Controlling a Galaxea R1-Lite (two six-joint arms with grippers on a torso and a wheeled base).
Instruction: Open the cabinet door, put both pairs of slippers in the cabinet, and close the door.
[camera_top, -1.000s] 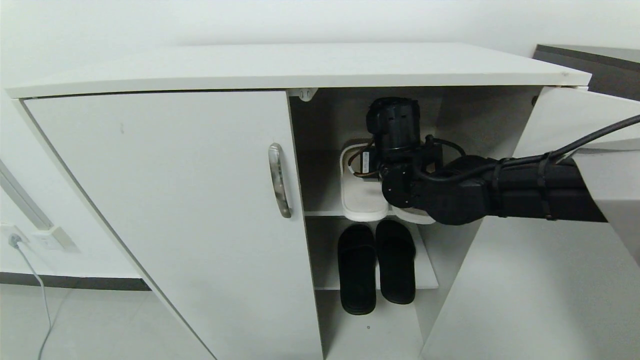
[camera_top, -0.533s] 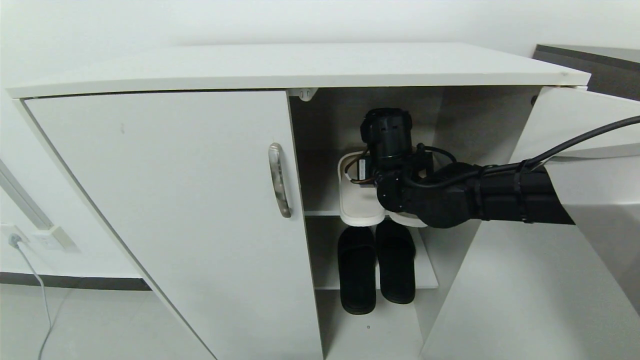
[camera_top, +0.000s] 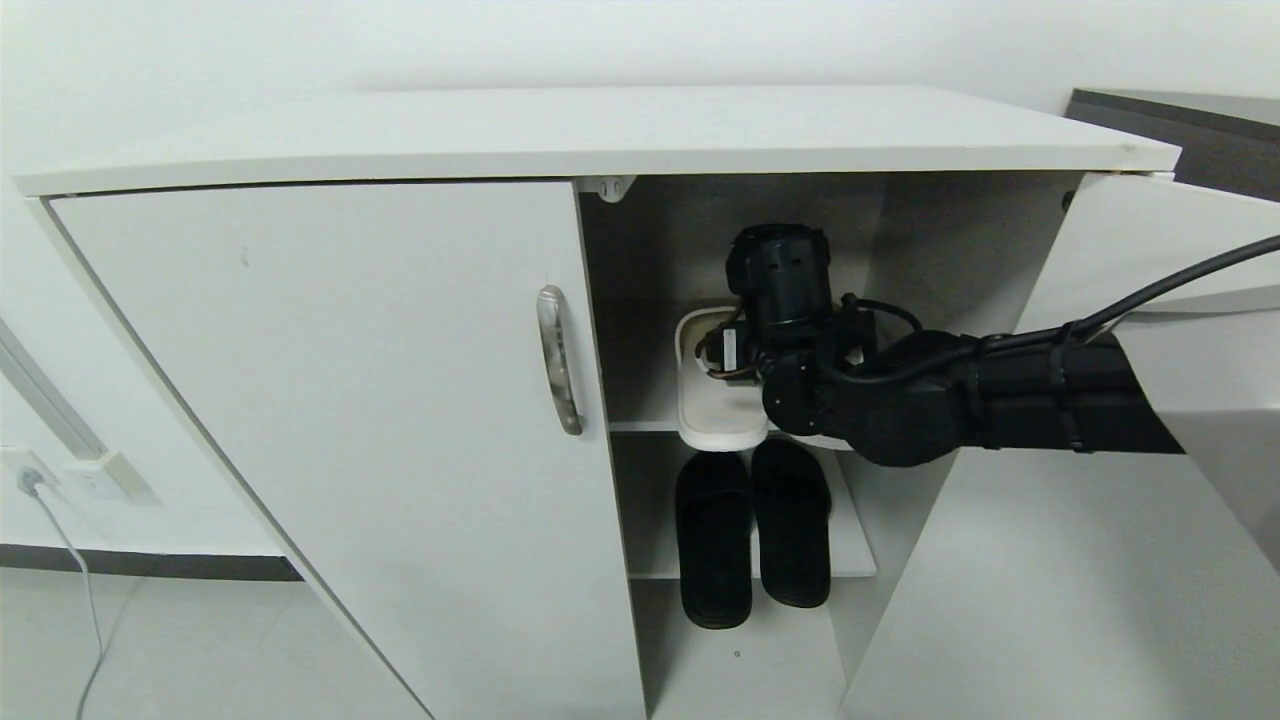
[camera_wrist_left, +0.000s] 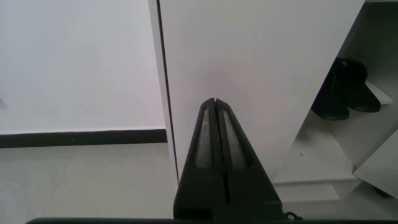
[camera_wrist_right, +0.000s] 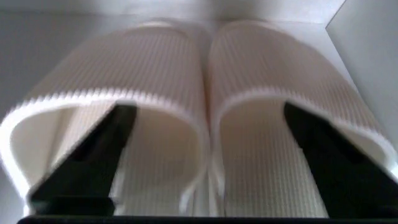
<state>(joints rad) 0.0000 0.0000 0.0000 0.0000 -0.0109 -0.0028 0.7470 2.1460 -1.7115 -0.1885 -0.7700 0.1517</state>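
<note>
Resting side by side on the upper shelf (camera_top: 640, 426) of the cabinet (camera_top: 600, 130), the white slippers (camera_top: 715, 405) pointed their toes toward the back. Their heels stuck out a little past the shelf's front edge. The right arm (camera_top: 900, 400) reached in from the right through the open half of the cabinet, its wrist just above the pair. The right jaws stood apart, with one dark finger (camera_wrist_right: 87, 162) under the strap of each slipper. Both slippers' inner walls lay between the two fingers. I could not tell whether the fingers pressed on the straps.

Directly below, the black slippers (camera_top: 750, 530) lay side by side on the lower shelf (camera_top: 855, 545), toes in. Their heels hung over that shelf's front edge.

The left door (camera_top: 330, 400) was shut, its metal handle (camera_top: 558, 360) upright near its inner edge. The right door (camera_top: 1130, 240) stood swung open to the right.

The left jaws were together with nothing between them, their fingers (camera_wrist_left: 204, 143) meeting along one line. They hung low in front of the shut left door, above the floor (camera_wrist_left: 81, 180).

On the wall to the left of the cabinet sat a socket (camera_top: 30, 478), with a cable (camera_top: 85, 590) hanging from it to the floor.
</note>
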